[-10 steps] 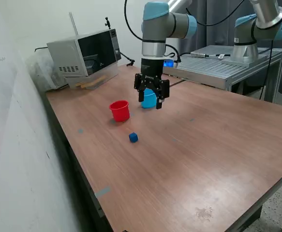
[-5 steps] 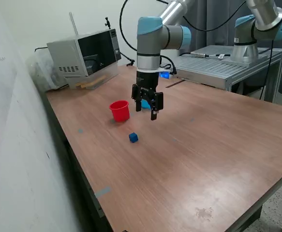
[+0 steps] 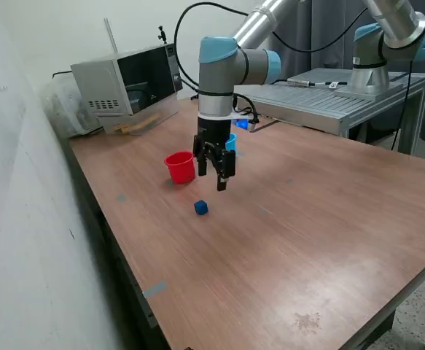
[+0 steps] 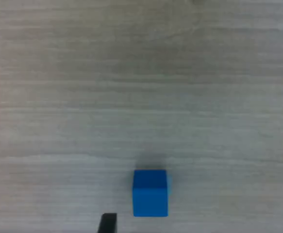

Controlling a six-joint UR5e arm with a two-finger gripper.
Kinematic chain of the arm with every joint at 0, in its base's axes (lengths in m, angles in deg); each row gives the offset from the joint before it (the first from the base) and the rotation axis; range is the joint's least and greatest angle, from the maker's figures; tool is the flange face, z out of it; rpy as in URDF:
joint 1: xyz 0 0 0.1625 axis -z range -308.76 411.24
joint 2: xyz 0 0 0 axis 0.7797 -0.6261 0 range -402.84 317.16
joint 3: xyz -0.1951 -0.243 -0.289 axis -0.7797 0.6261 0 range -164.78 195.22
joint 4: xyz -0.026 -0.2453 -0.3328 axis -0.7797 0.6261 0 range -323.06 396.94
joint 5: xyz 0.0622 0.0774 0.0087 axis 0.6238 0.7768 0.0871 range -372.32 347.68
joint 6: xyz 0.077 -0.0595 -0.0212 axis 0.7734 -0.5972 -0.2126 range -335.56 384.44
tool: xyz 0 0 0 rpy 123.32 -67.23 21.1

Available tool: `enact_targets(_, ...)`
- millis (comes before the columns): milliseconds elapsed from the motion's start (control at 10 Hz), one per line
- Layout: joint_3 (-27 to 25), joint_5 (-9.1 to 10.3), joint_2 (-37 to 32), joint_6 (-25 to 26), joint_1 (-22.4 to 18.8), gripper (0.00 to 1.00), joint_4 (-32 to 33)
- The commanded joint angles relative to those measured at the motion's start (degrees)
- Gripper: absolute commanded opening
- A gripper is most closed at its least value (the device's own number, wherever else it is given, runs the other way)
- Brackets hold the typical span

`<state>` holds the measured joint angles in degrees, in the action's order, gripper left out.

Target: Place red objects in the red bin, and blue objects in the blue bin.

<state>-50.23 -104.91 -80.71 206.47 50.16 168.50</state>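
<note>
A small dark-blue cube [image 3: 201,208] lies alone on the brown table [image 3: 307,233], and it shows close up in the wrist view [image 4: 150,192]. My gripper [image 3: 212,176] hangs open a little above the table, just beyond the cube and beside the red bin [image 3: 181,167], a small red cup. Only a sliver of the light-blue bin [image 3: 231,141] shows behind my arm. In the wrist view just the dark fingertips [image 4: 107,223] peek in at the picture's edge, with nothing between them. No red cubes show in either view.
A grey microwave [image 3: 128,80] stands at the table's far corner near the wall. A second arm [image 3: 387,36] is mounted on a metal bench [image 3: 343,98] behind the table. A cable [image 3: 259,125] trails by the blue bin.
My gripper has moved away from over the blue bin toward the exterior view's left and nearer to the blue cube, and it has come lower. The cube and both bins have stayed put.
</note>
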Motion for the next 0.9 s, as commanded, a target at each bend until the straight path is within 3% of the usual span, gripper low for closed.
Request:
enact_targets(0, 3.4, -0.23, 3.2, 1.0, 0.5, 1.00, 0.0)
enact_targets(400, 5.7, -0.05, 5.9, 0.3, 1.6, 1.00, 0.1)
enact_targets(800, 4.8, 0.30, 6.4, 0.2, 2.1, 1.00, 0.4)
